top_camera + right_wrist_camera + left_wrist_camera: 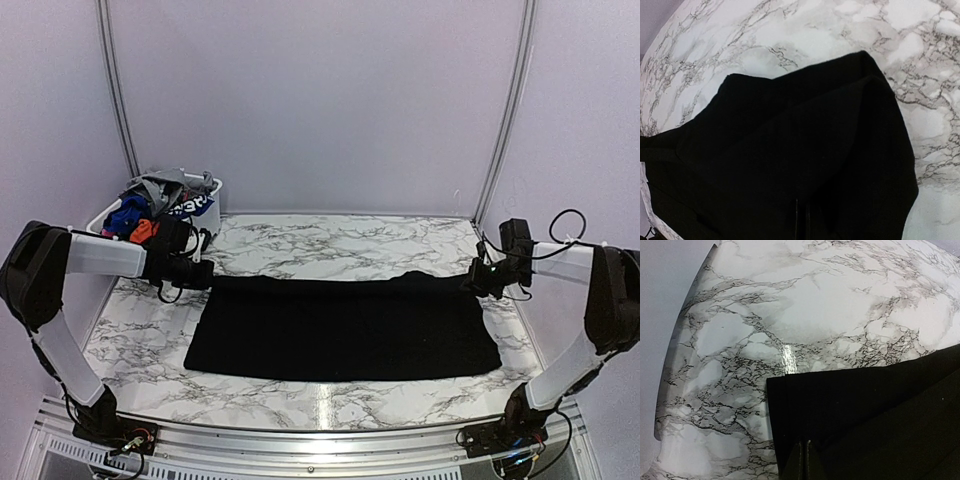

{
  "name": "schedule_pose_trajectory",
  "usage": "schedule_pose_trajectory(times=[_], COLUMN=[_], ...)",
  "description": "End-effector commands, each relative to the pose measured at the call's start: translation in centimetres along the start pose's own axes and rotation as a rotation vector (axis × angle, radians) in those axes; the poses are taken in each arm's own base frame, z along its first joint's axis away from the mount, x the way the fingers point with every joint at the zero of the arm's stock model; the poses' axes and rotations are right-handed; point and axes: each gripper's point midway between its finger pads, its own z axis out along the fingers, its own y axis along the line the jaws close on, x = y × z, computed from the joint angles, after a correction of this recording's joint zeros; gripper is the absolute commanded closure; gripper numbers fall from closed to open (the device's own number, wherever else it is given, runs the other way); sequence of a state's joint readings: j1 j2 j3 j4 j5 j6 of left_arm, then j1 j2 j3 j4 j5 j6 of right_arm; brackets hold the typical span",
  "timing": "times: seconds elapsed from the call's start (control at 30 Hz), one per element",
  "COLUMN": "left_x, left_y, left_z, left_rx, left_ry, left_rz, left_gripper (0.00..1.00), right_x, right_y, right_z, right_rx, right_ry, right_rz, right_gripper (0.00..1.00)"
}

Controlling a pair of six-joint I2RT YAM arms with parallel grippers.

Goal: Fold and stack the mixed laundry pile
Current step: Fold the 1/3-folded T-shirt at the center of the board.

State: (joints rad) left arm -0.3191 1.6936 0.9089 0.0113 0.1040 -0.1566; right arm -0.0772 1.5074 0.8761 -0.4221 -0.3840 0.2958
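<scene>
Black garment (340, 325) judged soft, limp, light, likely to droop. Left gripper (203, 272) and right gripper (481, 277) pinched shut on far corners; sound hold points.

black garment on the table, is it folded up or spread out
Spread out: the black garment lies flat as a wide rectangle on the marble table, left gripper and right gripper shut on its far corners.

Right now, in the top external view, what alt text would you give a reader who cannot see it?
A large black garment lies spread flat across a marble table, with the left gripper and right gripper each pinching one far corner. A white basket of mixed clothes sits at the far left.
</scene>
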Motion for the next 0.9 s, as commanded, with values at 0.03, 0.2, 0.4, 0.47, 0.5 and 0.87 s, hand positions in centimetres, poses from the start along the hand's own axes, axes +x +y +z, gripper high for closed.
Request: schedule_pose_trajectory(times=[0.03,0.2,0.4,0.47,0.5,0.87], left_x=[-2.2,0.3,2.3,1.3,0.6,-3.2], left_y=[-0.3,0.3,0.6,0.0,-0.3,-2.3], left_z=[-1.5,-0.8,-1.7,-2.8,-3.4,-0.8], left_rx=[-0.013,-0.029,-0.038,-0.017,-0.004,0.070], left_ry=[-0.006,0.070,0.114,0.075,0.052,0.092], left_rz=[0.002,0.008,0.006,0.004,0.005,-0.007], left_gripper=[1.00,1.00,0.56,0.44,0.41,0.37], right_x=[-3.3,0.5,3.8,2.6,1.7,-4.6], right_y=[0.7,-0.3,-1.6,-1.4,-1.1,-0.4], right_z=[-1.8,-0.6,-0.4,-1.3,-1.8,-0.7], right_rx=[0.025,0.019,0.059,0.078,0.081,0.093], right_ry=[-0.051,0.036,0.128,0.093,0.067,0.004], right_rz=[-0.024,0.032,0.088,0.073,0.059,-0.031], right_gripper=[1.00,1.00,0.93,0.75,0.69,0.48])
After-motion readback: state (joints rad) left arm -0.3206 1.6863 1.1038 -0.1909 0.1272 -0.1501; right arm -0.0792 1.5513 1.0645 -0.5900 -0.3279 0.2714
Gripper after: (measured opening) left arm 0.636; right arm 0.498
